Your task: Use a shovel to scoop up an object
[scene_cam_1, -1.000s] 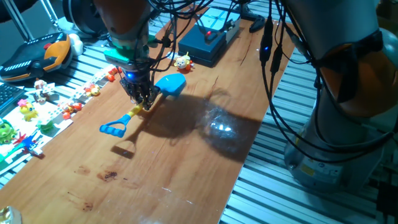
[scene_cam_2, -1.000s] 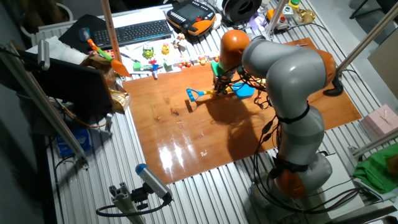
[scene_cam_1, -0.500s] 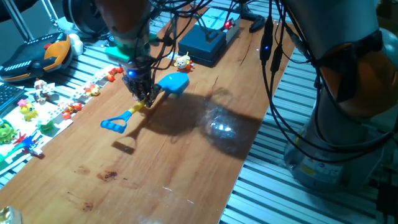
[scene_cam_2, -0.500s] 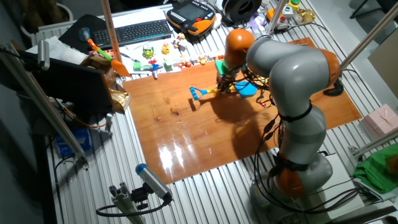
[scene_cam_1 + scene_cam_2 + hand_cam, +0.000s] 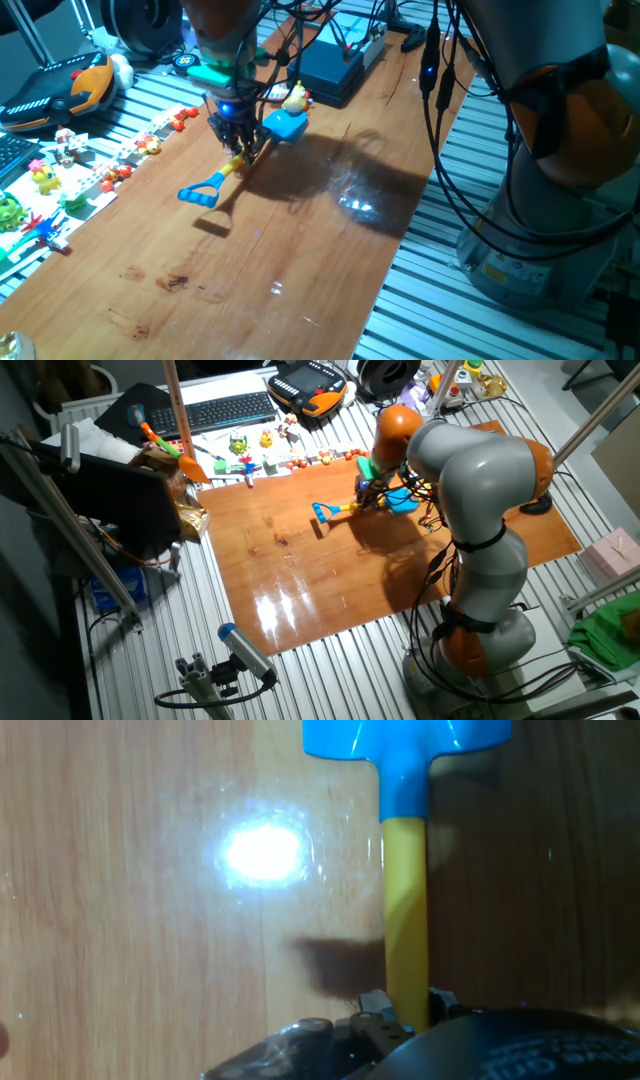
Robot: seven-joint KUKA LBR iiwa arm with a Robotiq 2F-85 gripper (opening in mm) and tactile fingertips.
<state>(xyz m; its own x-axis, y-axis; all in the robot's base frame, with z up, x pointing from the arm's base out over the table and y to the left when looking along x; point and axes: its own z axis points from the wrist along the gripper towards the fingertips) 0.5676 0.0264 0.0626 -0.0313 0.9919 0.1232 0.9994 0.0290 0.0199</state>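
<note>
A glossy orange-brown wooden tabletop [image 5: 300, 250] lies over a bed of ribbed aluminium rails [image 5: 440, 300], and a bright lamp glare sits on the varnish in each view. In one fixed view, at about 1 o'clock of the board, stands one dark blue box [image 5: 335, 65] with cables, and at about 10 o'clock one black-and-orange teach pendant [image 5: 60, 85]. Along the 9 o'clock edge lies a white strip [image 5: 90, 180] of small toys: I count roughly eight, red-and-white, pink, yellow and green, too small to tell apart surely. In the other fixed view one black keyboard [image 5: 225, 410] lies beyond the far edge.

One grey-and-orange robot arm [image 5: 470, 470] bends over the board. Its one black two-finger gripper [image 5: 240, 148] points down with its fingers pinched on the thin yellow shaft of the one toy plastic shovel [image 5: 235, 165], about halfway along. The hand view shows the shaft [image 5: 405, 920] running up from between the fingers to the light-blue blade. The shovel hangs tilted above the wood, casting a shadow beneath; its blue D-shaped loop [image 5: 202, 192] points toward 8 o'clock, its blade [image 5: 283, 125] toward 1 o'clock.

One tiny yellow figurine with red-orange accents [image 5: 295, 96] stands just beyond the blade at 1 o'clock, beside the box; whether they touch I cannot tell.
</note>
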